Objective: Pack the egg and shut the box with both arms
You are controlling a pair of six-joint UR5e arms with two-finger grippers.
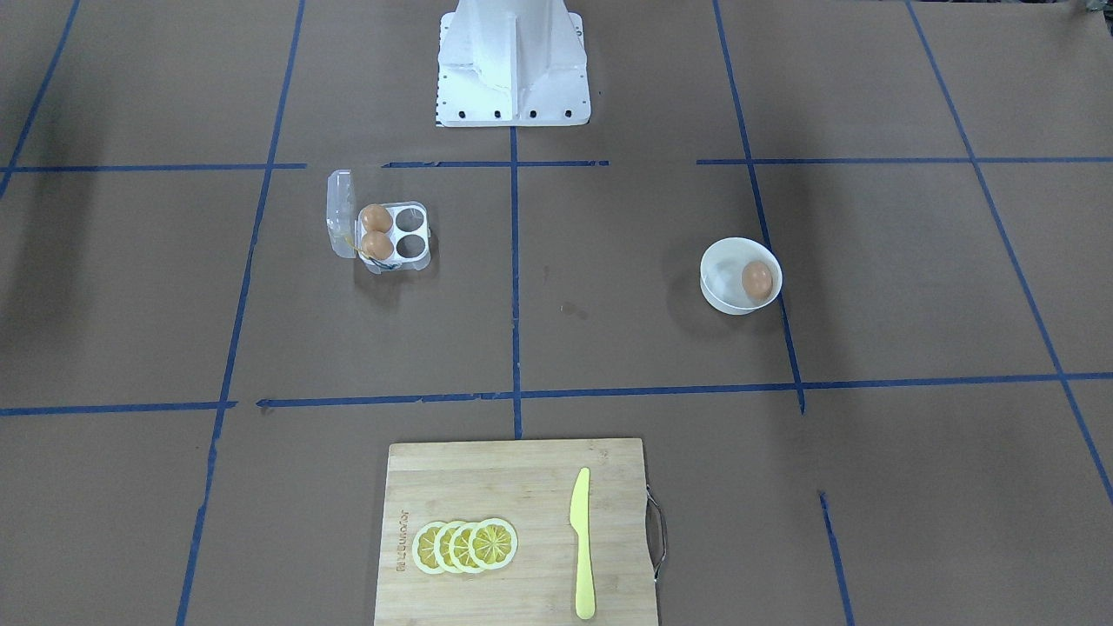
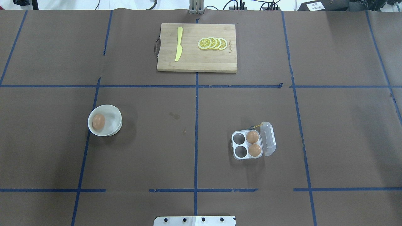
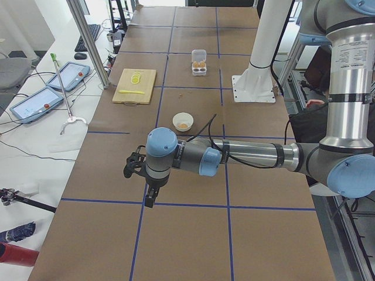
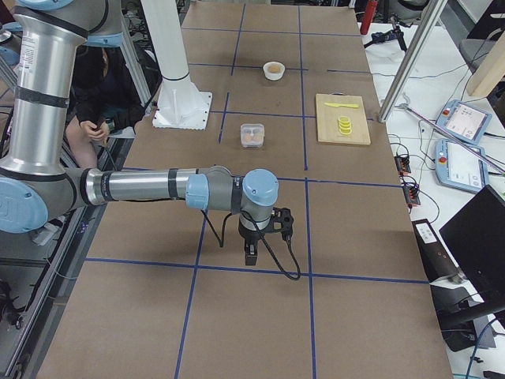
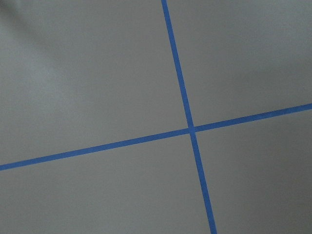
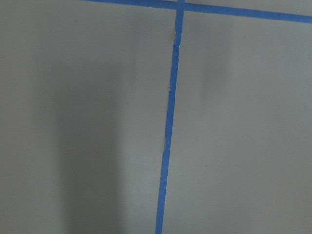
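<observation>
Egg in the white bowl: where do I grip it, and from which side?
Come straight down: the wall of the bowl blocks any sideways approach. Close across the narrow middle of the egg; it lies near the wall on the robot's left, so clearance there looks tight.

Brown table (image 2: 141, 163), ruled into a grid by blue tape lines (image 2: 196, 125); egg (image 2: 98, 121), orange-brown, in white bowl (image 2: 117, 125); box (image 2: 269, 141), clear with a white tray, its two eggs (image 2: 252, 137) the same orange-brown, its string (image 2: 256, 126) yellow; board (image 2: 194, 61), pale wood; knife (image 2: 179, 44), yellow; lemon slices (image 2: 213, 43), yellow, pale-rimmed; left arm (image 3: 252, 155) and right arm (image 4: 142, 186), grey with light-blue joint caps.
</observation>
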